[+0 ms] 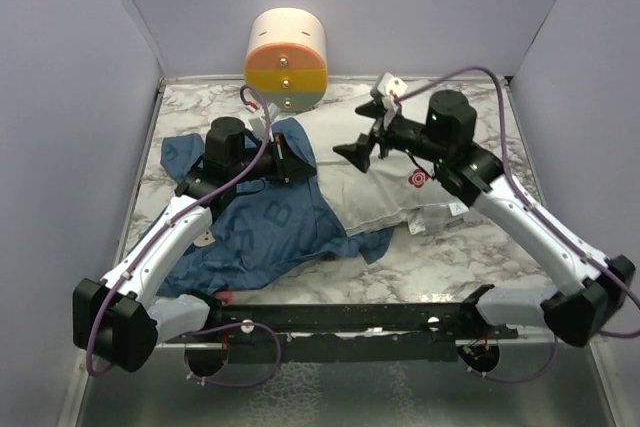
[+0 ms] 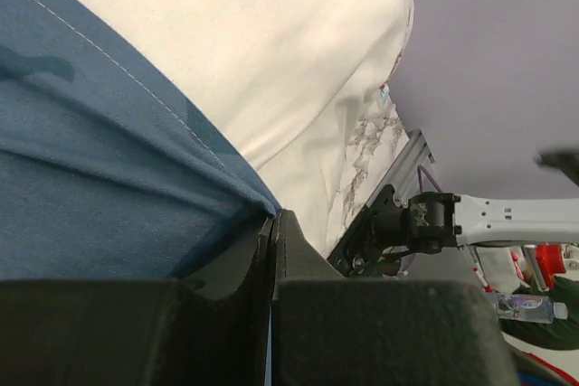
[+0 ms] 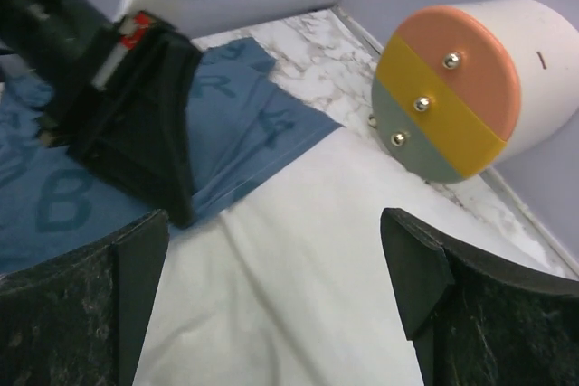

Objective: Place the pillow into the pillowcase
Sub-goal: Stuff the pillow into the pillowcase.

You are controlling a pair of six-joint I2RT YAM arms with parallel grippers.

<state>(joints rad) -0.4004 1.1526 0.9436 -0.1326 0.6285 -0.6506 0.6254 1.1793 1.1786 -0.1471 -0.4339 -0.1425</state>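
L pincer (image 2: 273, 219) clamped on pillowcase (image 1: 255, 232) hem, I reckon to hold mouth open; R pincer (image 3: 271, 255) wide over pillow (image 1: 380, 192), ready to grab, push in.

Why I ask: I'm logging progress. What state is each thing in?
Pillow: lying flat, nearly all outside the pillowcase.
Pillowcase: rumpled, one edge lapped over the pillow.
Left gripper: shut on the pillowcase edge.
Right gripper: open, over the pillow.
Cylinder: on its side.

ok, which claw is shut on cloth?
The left claw, pinched shut on the edge of the blue printed cloth pillowcase; the right claw hangs open over the white fabric pillow.
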